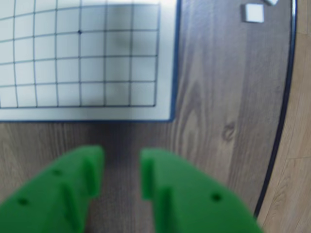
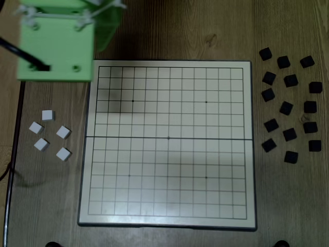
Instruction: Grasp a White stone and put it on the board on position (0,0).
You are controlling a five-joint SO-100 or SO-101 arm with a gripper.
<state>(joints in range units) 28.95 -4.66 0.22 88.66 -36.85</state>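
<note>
Over on the left of the fixed view, five small white square tiles clustered on the wood-grain table [image 2: 46, 206], nearest to the arm the White stone [image 2: 47, 115], all well apart from the large square cream board [image 2: 169, 218] with its dark grid. Above them, bulky green arm housing [image 2: 55, 43] hanging over the board's top-left corner. In the wrist view, green two-finger gripper [image 1: 121, 177] empty, jaws a narrow gap apart, over bare table just off the board corner; one white tile [image 1: 254, 13] far at the top right. Best now: swing toward the cluster, spread wider, centre over a single tile clear of neighbours. Further right, position (0,0) [image 2: 168, 138] waiting bare on the middle seam, black square tiles [image 2: 288, 103] beyond, not wanted
</note>
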